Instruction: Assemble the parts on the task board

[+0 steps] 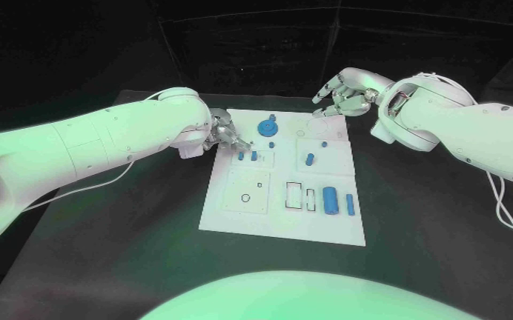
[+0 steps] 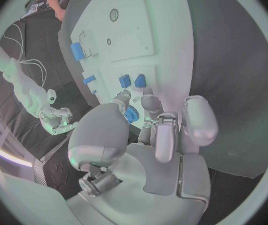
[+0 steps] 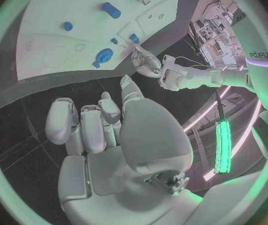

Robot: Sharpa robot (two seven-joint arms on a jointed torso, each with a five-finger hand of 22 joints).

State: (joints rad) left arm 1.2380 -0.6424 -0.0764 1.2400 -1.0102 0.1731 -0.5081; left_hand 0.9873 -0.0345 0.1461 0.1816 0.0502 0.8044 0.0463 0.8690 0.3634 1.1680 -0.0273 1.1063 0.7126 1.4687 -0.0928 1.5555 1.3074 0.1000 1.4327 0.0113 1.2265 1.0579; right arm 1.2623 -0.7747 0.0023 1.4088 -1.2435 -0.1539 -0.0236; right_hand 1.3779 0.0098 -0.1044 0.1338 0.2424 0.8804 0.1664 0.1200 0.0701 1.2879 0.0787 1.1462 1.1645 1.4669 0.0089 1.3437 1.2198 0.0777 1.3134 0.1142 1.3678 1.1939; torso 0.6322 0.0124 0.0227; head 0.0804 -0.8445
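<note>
Left hand [image 1: 222, 132] rests its spread fingers [image 2: 147, 103], gripping nothing, at two small blue parts [image 1: 247, 155] on the task board [image 1: 246, 216]; right hand [image 1: 344, 95] hovers empty, fingers loosely curled.

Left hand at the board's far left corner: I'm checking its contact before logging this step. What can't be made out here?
- Head view: the left hand is half hidden behind its own arm; contact with the task board is unclear.
- Left wrist view: a blue part sits behind the fingers; whether it is held cannot be told.
- Right hand: touching the board? No, it hovers clear.
</note>
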